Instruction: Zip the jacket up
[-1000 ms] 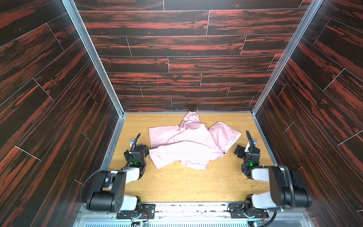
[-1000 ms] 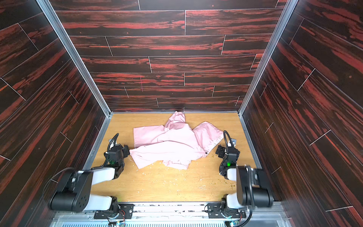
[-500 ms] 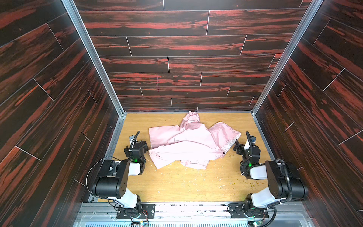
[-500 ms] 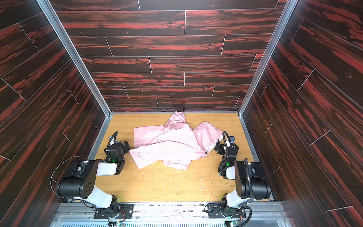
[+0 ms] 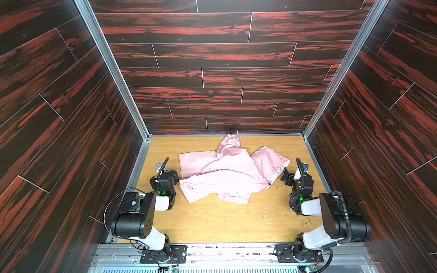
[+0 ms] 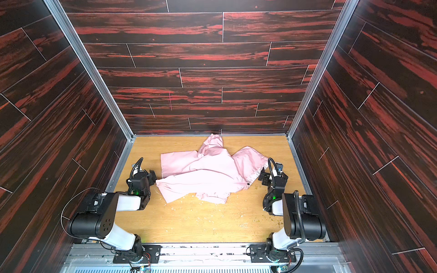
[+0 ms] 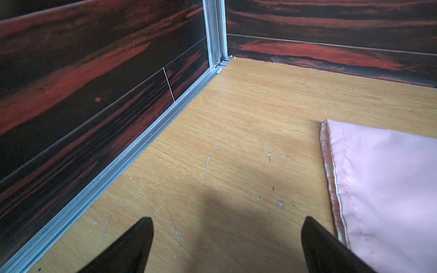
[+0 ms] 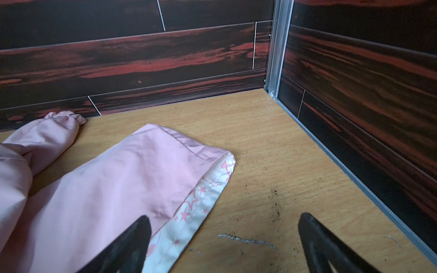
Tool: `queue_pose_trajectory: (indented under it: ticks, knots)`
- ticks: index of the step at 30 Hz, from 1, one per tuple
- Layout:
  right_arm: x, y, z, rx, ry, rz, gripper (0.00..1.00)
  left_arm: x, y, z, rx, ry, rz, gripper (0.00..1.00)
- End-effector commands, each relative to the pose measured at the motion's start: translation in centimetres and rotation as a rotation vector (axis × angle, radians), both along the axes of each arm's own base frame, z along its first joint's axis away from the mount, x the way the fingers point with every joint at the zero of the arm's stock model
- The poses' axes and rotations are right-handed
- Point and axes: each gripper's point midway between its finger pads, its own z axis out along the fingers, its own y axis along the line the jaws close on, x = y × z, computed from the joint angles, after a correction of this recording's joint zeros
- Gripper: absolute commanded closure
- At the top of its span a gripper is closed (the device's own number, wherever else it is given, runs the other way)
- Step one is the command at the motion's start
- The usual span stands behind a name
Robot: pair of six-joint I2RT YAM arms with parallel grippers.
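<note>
Dark red wood-grain walls enclose a pale wooden table on three sides. The jacket, light pink, lies crumpled on the table's middle toward the back wall, between the two grippers; its folds hide the front closure, and no zipper can be made out in any view. One gathered cuff reaches the back wall. The left arm and right arm are each folded low from bases at the front rail, elbow raised and forearm reaching toward the back, wrist close to the table. The left gripper has its jaws spread wide over bare, scratched wood and holds nothing; one finger stands just beside a stitched jacket edge. The right gripper also has its jaws spread wide and holds nothing; one finger overlaps the jacket's corner in the wrist view, but whether it touches cannot be told. At that corner the whitish lining shows, printed with pink stars and a small figure partly cut off by the fold. The dark emblem is too small to read. Dark specks dot the table near the right arm.
</note>
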Motion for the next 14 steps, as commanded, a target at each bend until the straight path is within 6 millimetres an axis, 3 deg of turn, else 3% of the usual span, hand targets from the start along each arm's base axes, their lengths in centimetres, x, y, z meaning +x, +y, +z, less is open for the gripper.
queue_pose_trajectory:
  ticks: [1,14]
  knots:
    - [0.30,-0.06,0.57,-0.016,-0.028,-0.001,0.01,0.49,0.12,1.59,-0.002,-0.045,-0.001,0.00]
    - [0.44,-0.12,0.37,0.008,-0.017,0.029,0.01,0.49,0.11,1.60,-0.003,-0.044,-0.002,0.00]
